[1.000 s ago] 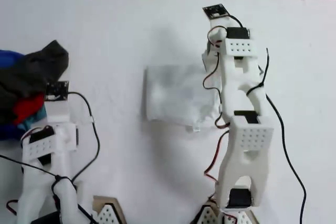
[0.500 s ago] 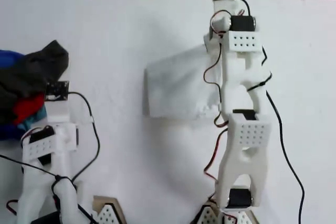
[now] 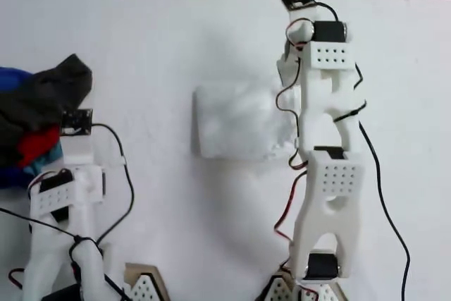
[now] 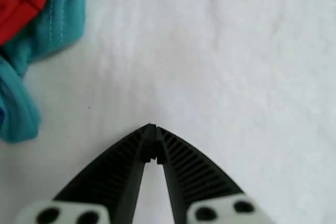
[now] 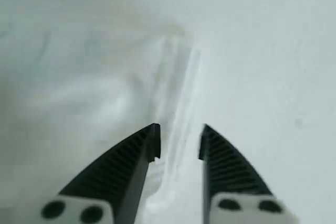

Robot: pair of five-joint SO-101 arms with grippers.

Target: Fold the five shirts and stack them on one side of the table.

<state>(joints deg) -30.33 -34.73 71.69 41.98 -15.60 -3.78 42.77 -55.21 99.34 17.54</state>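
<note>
Counting shirts: one folded white shirt (image 3: 236,121) mid-table (image 3: 141,33), plus a heap (image 3: 32,118) at the left edge showing four colours: grey cloth (image 3: 53,86), red cloth (image 3: 39,142), teal cloth (image 4: 31,35), blue cloth (image 3: 10,79). It is cut off by the frame and partly under the left arm (image 3: 67,181), so separate pieces are hard to tell. Right gripper (image 5: 179,132) is parted and empty over the white shirt's edge; left gripper (image 4: 153,132) is closed on nothing over bare table, near the teal cloth.
</note>
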